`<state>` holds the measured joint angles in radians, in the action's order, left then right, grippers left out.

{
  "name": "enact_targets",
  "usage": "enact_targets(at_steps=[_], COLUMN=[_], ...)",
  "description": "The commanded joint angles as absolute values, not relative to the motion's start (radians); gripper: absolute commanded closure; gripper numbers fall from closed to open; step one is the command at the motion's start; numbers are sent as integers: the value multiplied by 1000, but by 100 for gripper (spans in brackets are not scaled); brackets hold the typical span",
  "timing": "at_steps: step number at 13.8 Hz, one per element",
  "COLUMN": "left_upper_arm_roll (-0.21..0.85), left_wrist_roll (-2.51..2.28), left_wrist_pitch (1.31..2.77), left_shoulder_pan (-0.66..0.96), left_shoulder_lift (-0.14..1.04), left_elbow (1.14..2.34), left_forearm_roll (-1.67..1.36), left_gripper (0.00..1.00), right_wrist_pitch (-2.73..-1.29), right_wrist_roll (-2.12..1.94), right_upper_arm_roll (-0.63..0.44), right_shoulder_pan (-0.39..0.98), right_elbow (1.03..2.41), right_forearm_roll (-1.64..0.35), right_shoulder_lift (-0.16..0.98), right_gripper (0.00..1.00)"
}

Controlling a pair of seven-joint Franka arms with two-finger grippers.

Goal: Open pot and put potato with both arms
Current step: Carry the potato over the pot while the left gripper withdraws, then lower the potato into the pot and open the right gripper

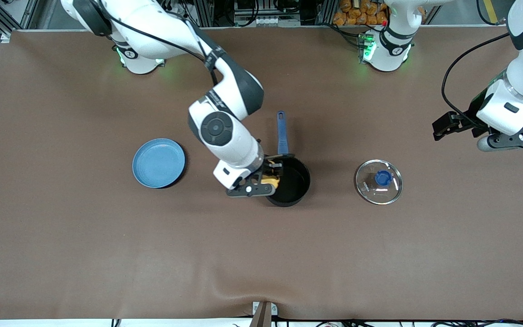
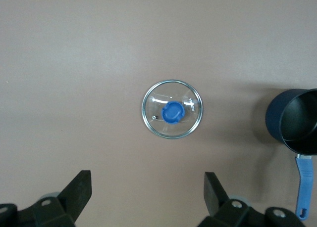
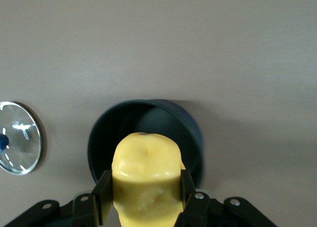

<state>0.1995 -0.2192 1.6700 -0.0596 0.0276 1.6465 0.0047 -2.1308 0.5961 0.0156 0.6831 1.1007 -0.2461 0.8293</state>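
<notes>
While the right gripper (image 1: pixel 271 180) pinches the potato (image 3: pixel 146 180) between its two fingers, it hangs over the rim of the open pot (image 1: pixel 291 182), on the side toward the right arm's end of the table, with the black hollow directly below and just ahead of the fingertips. The potato looks firm, lumpy and light for its size; its rounded skin could roll or slip in a flat pinch, so a hold across its thick middle, as here, seems the safest. Dropped from low down, it should take no harm. The glass lid (image 1: pixel 378 181) lies flat on the table, well apart from the pot toward the left arm's end; it is brittle and slick, best lifted by its blue knob (image 2: pixel 172 112). The left gripper (image 2: pixel 147 200) waits spread wide and empty above that lid.
</notes>
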Motion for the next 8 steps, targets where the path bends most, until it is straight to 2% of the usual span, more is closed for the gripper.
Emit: enact_targets(at_steps=[1, 4, 8], left_upper_arm_roll=[129, 16, 15], left_wrist_roll=[-135, -109, -83], left_wrist_pitch=[1634, 1621, 1620], left_shoulder_pan=[-46, 57, 60], left_shoulder_lift=[31, 28, -30], left_elbow=[1615, 1597, 1635], left_forearm_roll=[-54, -66, -67], left_gripper=[0, 0, 0], right_wrist_pitch=[-2177, -2178, -2220], right_wrist_roll=[627, 627, 629], right_upper_arm_roll=[0, -2, -8], right_shoulder_pan=[727, 744, 781], right_elbow=[1032, 1014, 1014], right_forearm_roll=[-261, -256, -245], right_shoulder_lift=[914, 952, 1000], right_gripper=[100, 100, 100])
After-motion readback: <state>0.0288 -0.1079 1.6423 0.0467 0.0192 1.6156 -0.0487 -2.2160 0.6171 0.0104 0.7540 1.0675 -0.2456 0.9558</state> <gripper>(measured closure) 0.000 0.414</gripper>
